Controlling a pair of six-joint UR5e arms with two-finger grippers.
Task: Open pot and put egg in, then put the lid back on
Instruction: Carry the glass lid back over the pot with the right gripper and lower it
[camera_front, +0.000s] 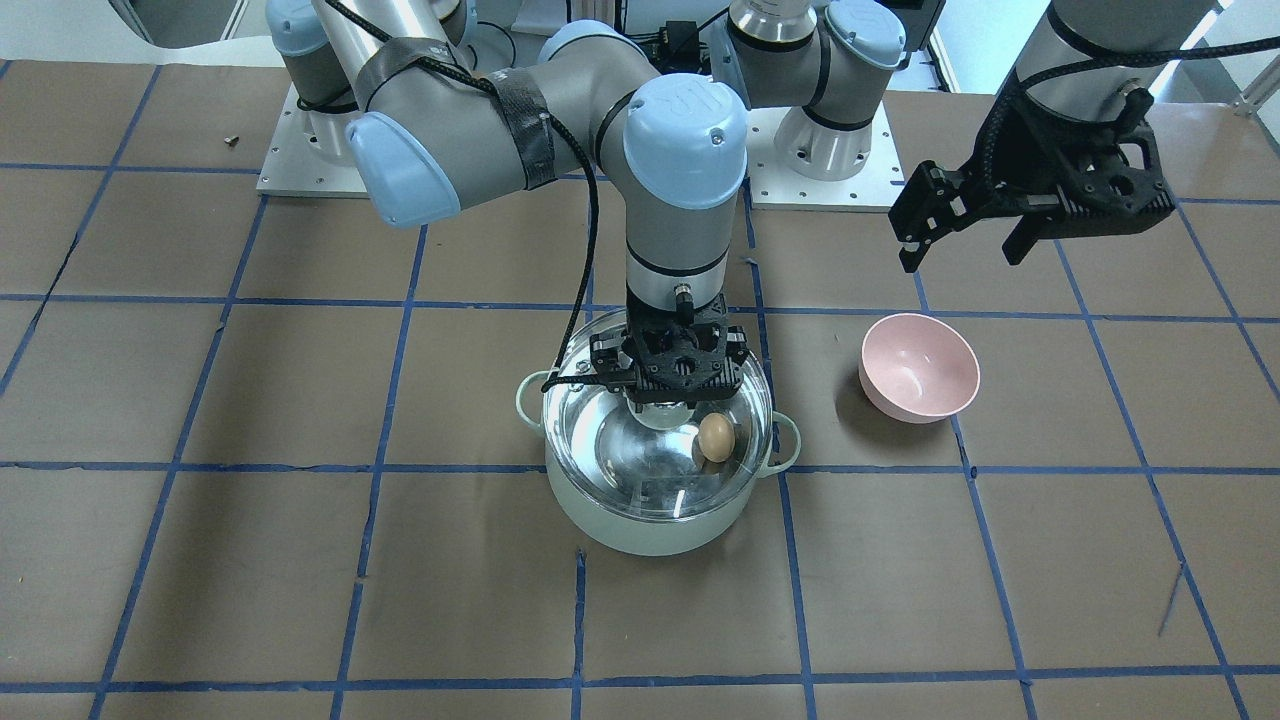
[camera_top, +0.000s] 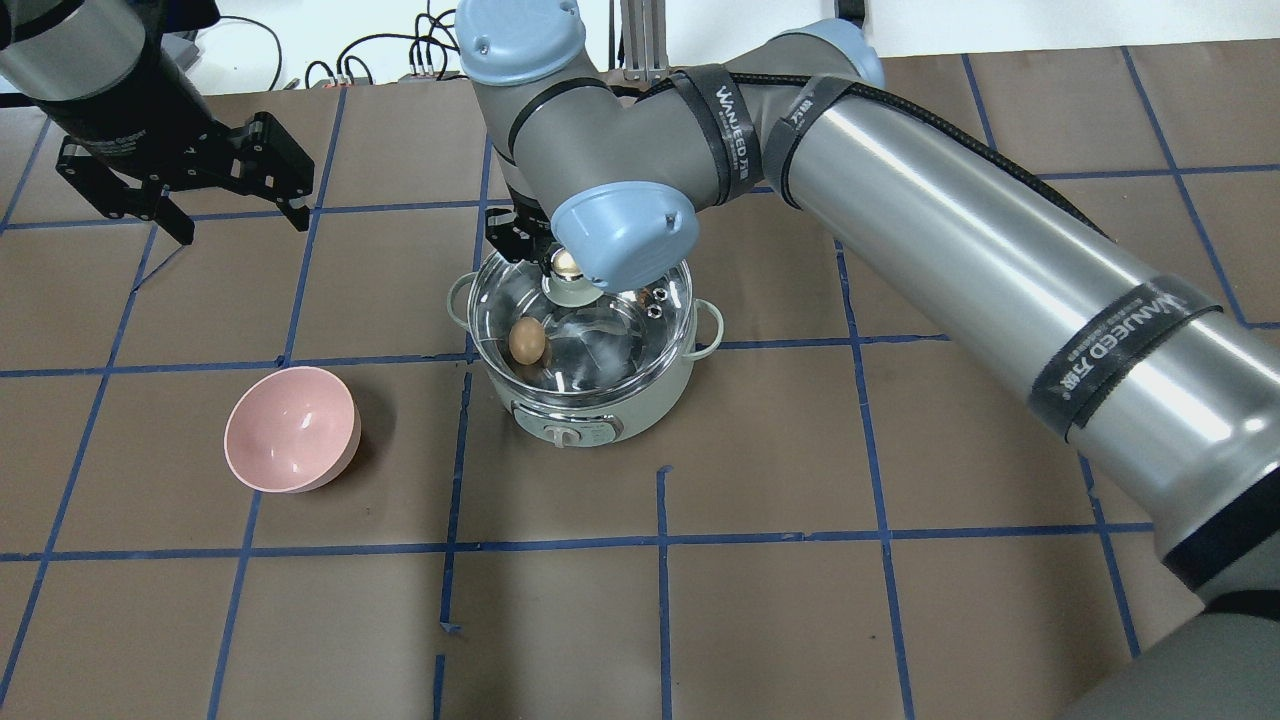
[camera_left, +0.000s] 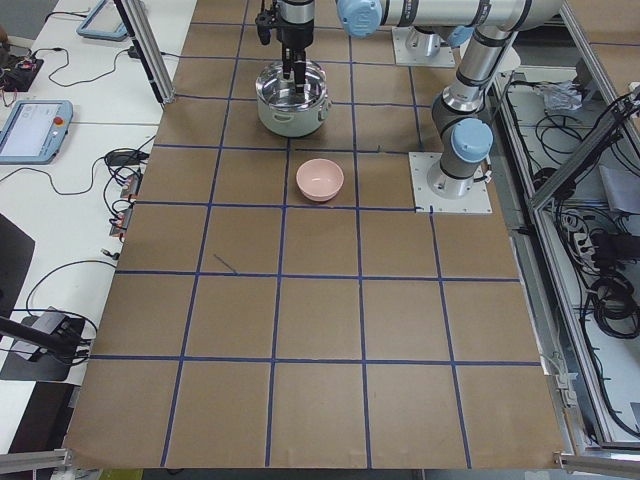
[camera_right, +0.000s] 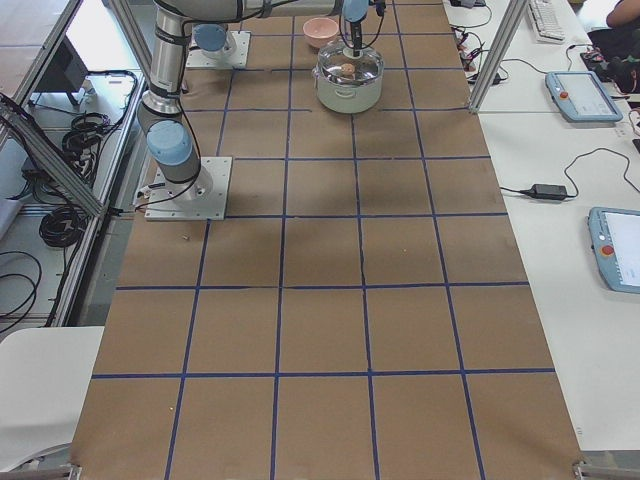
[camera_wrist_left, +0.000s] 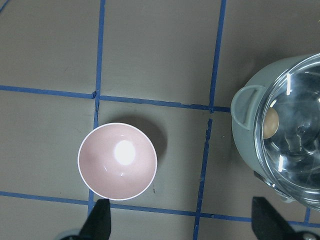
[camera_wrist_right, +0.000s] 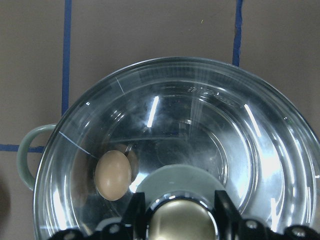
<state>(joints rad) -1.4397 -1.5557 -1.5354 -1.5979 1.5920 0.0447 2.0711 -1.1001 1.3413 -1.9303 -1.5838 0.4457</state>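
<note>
My right hand (camera_wrist_right: 176, 220) is clenched on the brass knob (camera_top: 566, 263) of the lid (camera_top: 610, 335), which sits on the pot (camera_top: 600, 420). Through the glass I see the egg (camera_top: 528, 341) inside, at 9 o'clock from pot centre in the overhead view. My left hand (camera_wrist_left: 182, 220) hangs released above the surface (camera_top: 800, 600), near the pink bowl (camera_top: 290, 428).

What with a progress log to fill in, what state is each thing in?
Round mint-green pot: covered, egg inside.
Clear glass domed lid: on the pot.
Small tan egg: in the pot, under the lid.
Round pink bowl: upright, empty.
Right tool: straddling the lid's knob; grip unclear.
Left tool: open, empty, raised.
</note>
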